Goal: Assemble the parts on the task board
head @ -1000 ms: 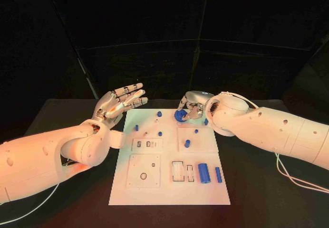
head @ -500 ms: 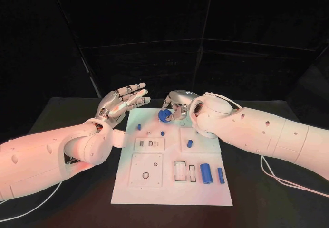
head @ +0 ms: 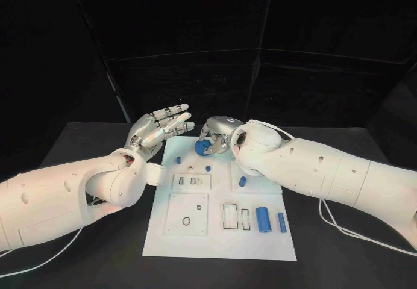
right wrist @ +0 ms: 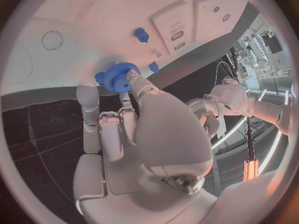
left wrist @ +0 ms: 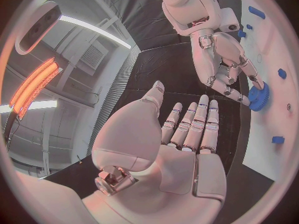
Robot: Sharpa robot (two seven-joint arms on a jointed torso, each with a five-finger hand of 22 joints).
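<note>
The white task board (head: 217, 238) lies in the middle of the black table. My right hand (head: 219, 135) hovers over the board's far end and pinches a blue gear (head: 204, 147) in its fingertips. The gear (right wrist: 114, 76) sits low against the board's surface (right wrist: 93, 20); I cannot tell whether it touches. The left wrist view shows the same gear (left wrist: 260, 95) under the right hand (left wrist: 221, 59). My left hand (head: 161, 127) is raised beside the board's far left corner, flat with fingers spread (left wrist: 187, 129), holding nothing.
On the board's near right lie a blue cylinder (head: 261, 218) and a blue bar (head: 281, 221). Small blue pegs (head: 178, 160) (head: 208, 168) (head: 242, 180) stand in its far half, two of them (right wrist: 142, 34) (right wrist: 153, 66) close to the gear. Recessed slots (head: 184, 214) mark the near middle.
My right hand has carried the blue gear leftward along the board's far end. The left hand has stayed raised and spread.
</note>
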